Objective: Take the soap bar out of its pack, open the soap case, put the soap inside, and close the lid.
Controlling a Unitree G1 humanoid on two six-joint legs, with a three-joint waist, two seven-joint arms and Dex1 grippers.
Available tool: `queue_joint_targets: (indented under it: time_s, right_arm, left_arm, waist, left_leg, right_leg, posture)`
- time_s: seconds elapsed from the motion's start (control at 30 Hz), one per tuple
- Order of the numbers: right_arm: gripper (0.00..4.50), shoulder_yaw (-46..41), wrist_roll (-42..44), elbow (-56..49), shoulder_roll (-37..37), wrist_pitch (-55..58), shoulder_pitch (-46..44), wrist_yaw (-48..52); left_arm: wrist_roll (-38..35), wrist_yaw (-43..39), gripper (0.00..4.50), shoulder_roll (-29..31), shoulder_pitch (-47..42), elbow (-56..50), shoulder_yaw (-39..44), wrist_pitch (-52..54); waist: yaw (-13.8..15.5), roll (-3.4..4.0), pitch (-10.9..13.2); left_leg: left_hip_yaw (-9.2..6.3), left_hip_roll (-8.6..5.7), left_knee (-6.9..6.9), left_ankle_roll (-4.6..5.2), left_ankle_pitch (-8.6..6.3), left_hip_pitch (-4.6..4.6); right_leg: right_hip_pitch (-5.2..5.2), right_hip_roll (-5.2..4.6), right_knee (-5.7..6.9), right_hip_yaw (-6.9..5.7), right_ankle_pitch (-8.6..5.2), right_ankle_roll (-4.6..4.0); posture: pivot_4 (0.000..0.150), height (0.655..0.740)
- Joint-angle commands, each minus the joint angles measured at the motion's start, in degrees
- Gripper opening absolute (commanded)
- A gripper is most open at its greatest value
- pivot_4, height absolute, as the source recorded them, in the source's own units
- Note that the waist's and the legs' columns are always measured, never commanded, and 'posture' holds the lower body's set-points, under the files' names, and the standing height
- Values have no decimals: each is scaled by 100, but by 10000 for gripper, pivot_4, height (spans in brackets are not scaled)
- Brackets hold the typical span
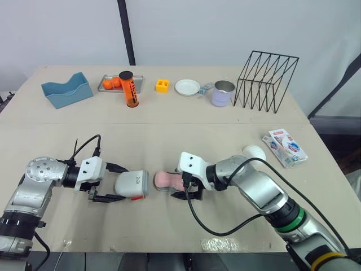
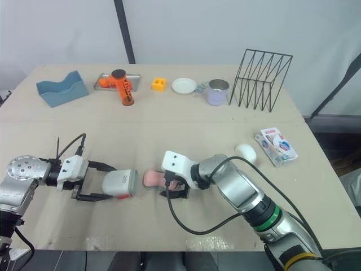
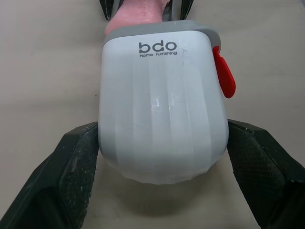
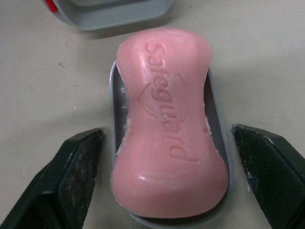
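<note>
Soap (image 4: 169, 124) covering tray (image 4: 227, 167), lid (image 3: 162, 105) largely hiding both in left wrist view

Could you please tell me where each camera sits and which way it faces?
Left eye view: on the head, facing forward and down over the table; left claw, right claw show.
Right eye view: beside it, same scene and claws.
Left wrist view: on that arm, looking along that claw's fingers at the lid they clasp.
Right wrist view: on that arm, looking along its open fingers at the soap on its tray.
Shared: both wrist views catch soap and lid.
</note>
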Motion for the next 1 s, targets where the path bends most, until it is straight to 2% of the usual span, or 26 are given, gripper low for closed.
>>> queue_joint_targets:
  time_s: [0.03, 0.1, 0.13, 0.17, 0.23, 0.3, 0.77, 1.0]
  right_arm:
    - [45000, 59, -47, 19, -43, -36, 72, 23]
    - [45000, 68, -55, 8, -58, -29, 110, 31]
    - [39821, 71, -59, 13, -61, -35, 126, 32]
    - [37626, 72, -65, 20, -64, -40, 139, 30]
    - [29165, 82, -86, 37, -73, -67, 162, 25]
    - [25253, 88, -93, 35, -79, -68, 187, 24]
    - [25223, -159, 55, -12, -111, -351, 138, 185]
    - [25223, -582, 235, -183, -697, -653, 10, 694]
  left_arm:
    - [-97, 18, 35599, 135, 30, -184, 139, 16]
    - [-97, 27, 35599, 134, 29, -183, 139, 24]
    - [-97, 32, 35512, 132, 28, -184, 137, 30]
    - [-96, 36, 35512, 130, 28, -185, 135, 35]
    - [-92, 40, 35512, 129, 29, -185, 132, 37]
    - [-91, 42, 35512, 129, 30, -184, 132, 38]
    - [-100, 43, 35512, 134, 25, -146, 151, 44]
    - [-85, 83, 35512, 41, -76, -85, 106, 68]
  waist:
    - [0, 0, 0]
    - [-1, -1, -1]
    - [-1, -1, -1]
    - [0, -1, -1]
    - [-1, -3, -2]
    - [-1, -9, -6]
    - [0, -26, -17]
    - [4, -23, -14]
  left_leg:
    - [0, 0, 0, 0, 0, 0]
    - [0, 0, 0, 0, 0, 0]
    - [0, 0, 0, 0, 0, 0]
    - [0, 0, 0, 0, 0, 0]
    - [0, 0, 0, 0, 0, 0]
    - [0, 1, 0, 0, 0, 2]
    - [-1, 1, 0, 0, 0, 2]
    - [-4, -1, -1, 0, 0, -4]
  right_leg:
    - [0, 0, 0, 0, 0, 0]
    - [0, 0, 0, 0, 0, 0]
    - [0, 0, 0, 0, 0, 0]
    - [0, 0, 0, 0, 0, 0]
    - [0, 0, 0, 0, 0, 0]
    - [1, 1, 0, 0, 0, 0]
    - [3, 1, 0, -1, 0, 0]
    - [-2, -2, -2, -4, -1, 1]
  posture:
    - [1500, 7400]
    - [1500, 7400]
    - [1500, 7400]
    - [1500, 7400]
    - [1500, 7400]
    - [1500, 7400]
    - [1500, 7400]
    - [1500, 7400]
